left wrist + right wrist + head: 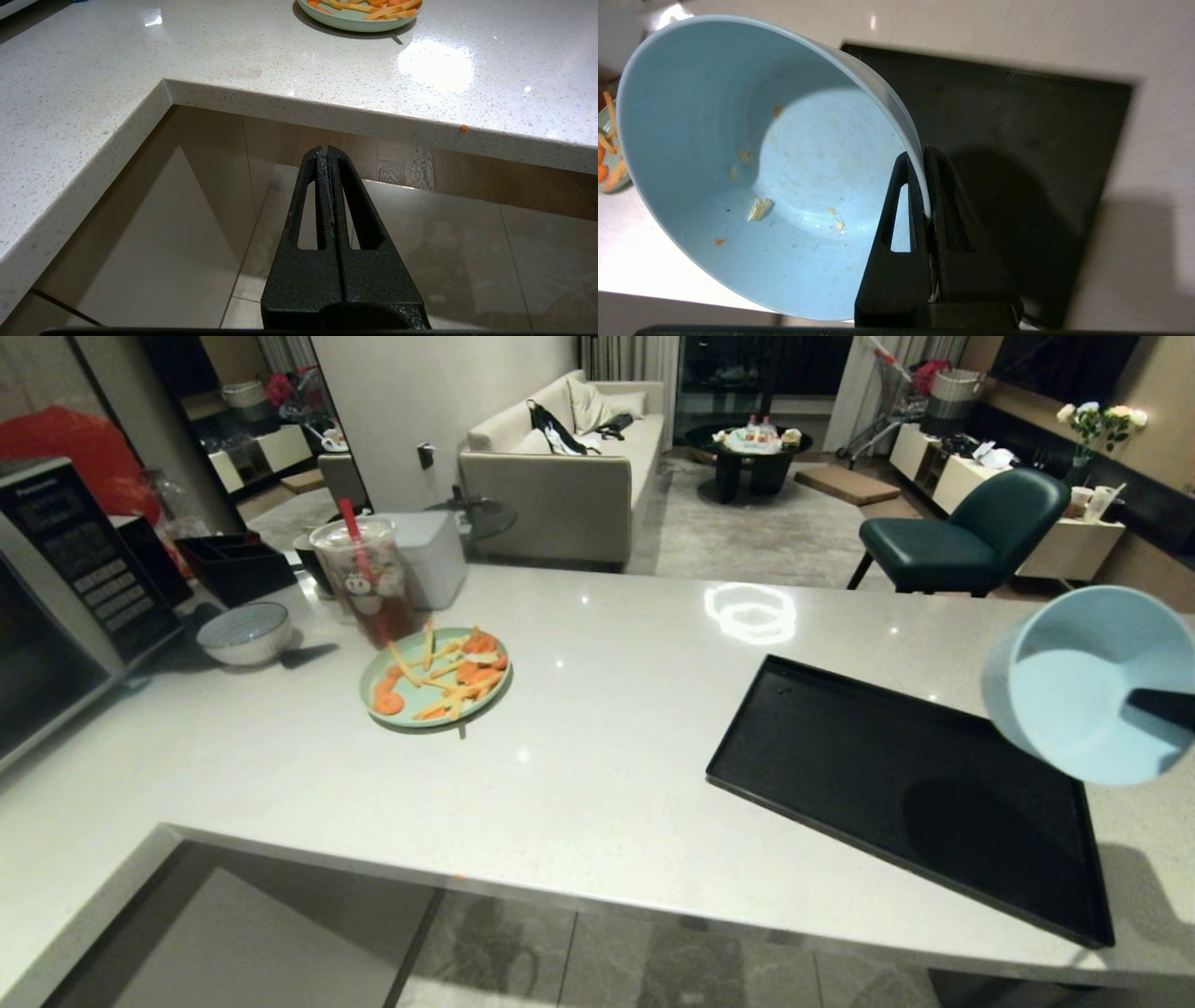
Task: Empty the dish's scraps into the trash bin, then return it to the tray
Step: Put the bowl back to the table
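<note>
Right end effector (924,186): pinching the bowl's rim
Bowl (752,168): tilted, raised above the tray (896,775); few crumbs (759,209) inside
Left end effector (327,154): pressed together, higher than the worktop (280,60)
Plate (435,678): on the worktop

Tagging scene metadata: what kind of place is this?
Likely a home or a staged apartment: a stone kitchen counter with a microwave, opening onto a lounge with a sofa and a coffee table.

Beyond the pale speckled bench (607,728), a beige sofa (560,476) sits at upper centre, a dark green chair (962,537) at upper right, a round black coffee table (747,457) on grey floor.
</note>
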`<state>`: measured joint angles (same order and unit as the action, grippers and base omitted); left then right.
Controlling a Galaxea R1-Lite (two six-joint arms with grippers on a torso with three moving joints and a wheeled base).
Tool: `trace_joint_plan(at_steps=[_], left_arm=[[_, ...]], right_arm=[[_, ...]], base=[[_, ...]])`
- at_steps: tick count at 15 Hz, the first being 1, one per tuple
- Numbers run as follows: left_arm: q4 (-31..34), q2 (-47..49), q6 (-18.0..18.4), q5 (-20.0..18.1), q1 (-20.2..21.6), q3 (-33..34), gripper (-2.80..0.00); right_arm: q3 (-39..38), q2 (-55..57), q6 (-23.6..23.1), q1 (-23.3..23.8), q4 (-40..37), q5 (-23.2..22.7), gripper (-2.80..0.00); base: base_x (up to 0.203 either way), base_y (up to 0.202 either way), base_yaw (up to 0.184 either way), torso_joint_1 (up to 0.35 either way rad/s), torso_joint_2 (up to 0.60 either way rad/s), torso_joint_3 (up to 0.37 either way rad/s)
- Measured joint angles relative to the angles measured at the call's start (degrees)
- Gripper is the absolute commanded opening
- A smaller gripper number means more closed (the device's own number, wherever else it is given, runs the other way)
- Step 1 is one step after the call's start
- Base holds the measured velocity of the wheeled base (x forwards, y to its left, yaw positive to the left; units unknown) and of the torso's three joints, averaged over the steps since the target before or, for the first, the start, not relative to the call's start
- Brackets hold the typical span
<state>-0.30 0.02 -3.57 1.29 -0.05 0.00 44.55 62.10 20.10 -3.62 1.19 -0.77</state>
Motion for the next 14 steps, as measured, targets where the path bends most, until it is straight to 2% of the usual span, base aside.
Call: trace_joint_plan(at_steps=[2,5,7,9,14], left_arm=[[0.0,0.0,0.0,0.0,0.0,0.0,-2.8],[0.0,0.0,0.0,0.0,0.0,0.0,-2.8],[0.0,0.0,0.0,0.0,0.0,0.0,-2.8],[0.0,0.0,0.0,0.0,0.0,0.0,-2.8],[0.0,0.0,0.0,0.0,0.0,0.0,-2.8]], right_arm=[[5.9,10.5,9.1,-3.0,-2.7,0.1,-2.8],[17.5,25.0,25.9,-8.1,-9.9,0.4,-2.8],[22.6,32.7,35.1,-10.6,-14.5,0.6,-2.8],[24.3,37.6,39.3,-11.6,-16.3,0.7,-2.8],[24.8,41.6,43.3,-11.8,-19.6,0.7,-2.8]], base=[[0.0,0.0,0.0,0.0,0.0,0.0],[0.0,0.0,0.0,0.0,0.0,0.0],[0.0,0.0,0.0,0.0,0.0,0.0],[0.0,0.0,0.0,0.0,0.0,0.0],[0.0,0.0,0.0,0.0,0.0,0.0]])
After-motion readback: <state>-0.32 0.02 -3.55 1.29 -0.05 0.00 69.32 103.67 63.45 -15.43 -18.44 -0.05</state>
